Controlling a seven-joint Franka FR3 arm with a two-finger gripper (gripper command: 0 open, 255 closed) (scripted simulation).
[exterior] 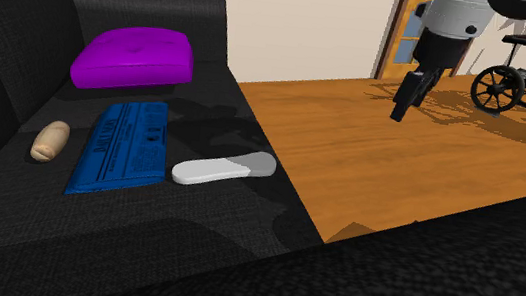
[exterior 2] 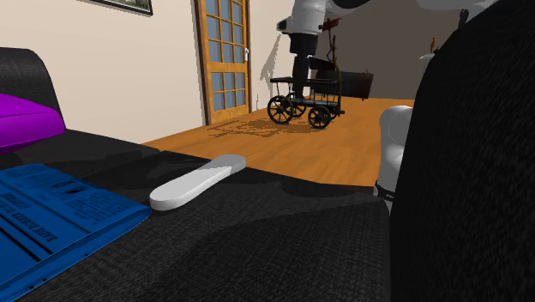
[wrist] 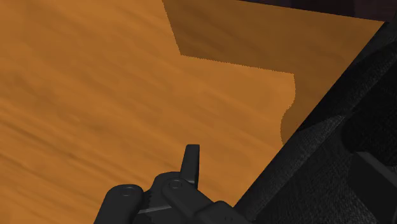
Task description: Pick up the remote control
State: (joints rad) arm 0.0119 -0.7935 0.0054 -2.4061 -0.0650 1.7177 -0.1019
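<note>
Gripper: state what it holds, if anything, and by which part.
Nothing is held. The gripper hangs over the wooden floor, apart from the white remote control, which lies on the black sofa.

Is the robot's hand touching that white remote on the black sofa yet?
Apart. The shoulder view shows the jaws hanging in the air over the wooden floor, with a wide gap to the remote lying on the sofa.

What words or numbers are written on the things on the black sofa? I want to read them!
On the blue printed paper: rows of dark print, too blurred to read.
On the remote control: plain pale grey, no words or numbers.
On the purple cushion: none.
So no text here can be read.
</note>
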